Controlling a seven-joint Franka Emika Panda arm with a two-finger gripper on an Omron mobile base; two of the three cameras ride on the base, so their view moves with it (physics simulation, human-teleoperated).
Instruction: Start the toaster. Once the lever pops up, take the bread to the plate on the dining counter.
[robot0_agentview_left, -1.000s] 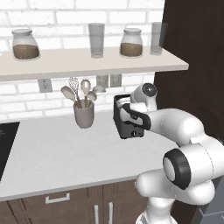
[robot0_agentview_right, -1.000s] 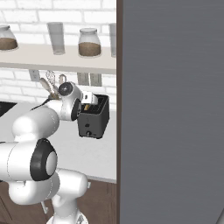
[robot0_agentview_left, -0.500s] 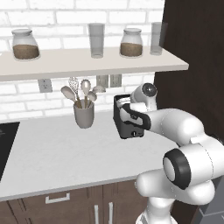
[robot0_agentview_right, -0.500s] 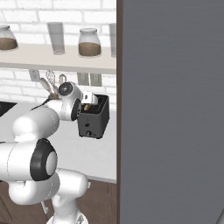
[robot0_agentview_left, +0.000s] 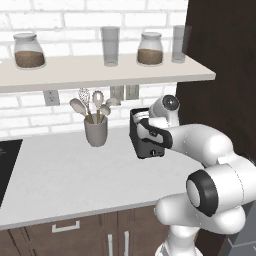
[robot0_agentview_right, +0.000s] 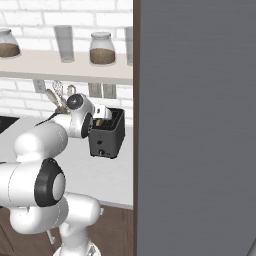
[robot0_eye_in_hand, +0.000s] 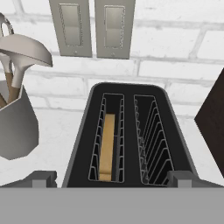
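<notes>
While the gripper (robot0_eye_in_hand: 112, 178) hangs above it with jaws spread wide and holding nothing, the black toaster (robot0_eye_in_hand: 127, 135) sits on the pale kitchen counter (robot0_agentview_left: 60, 175) near the brick wall, just beside a grey utensil cup (robot0_agentview_left: 96, 131). Its 2 long slots run toward the wall, and its narrow knob face points out toward the counter's front edge. The tan bread (robot0_eye_in_hand: 106, 146) stands on edge, sunk in the left slot in the hand view, lengthwise along it.
</notes>
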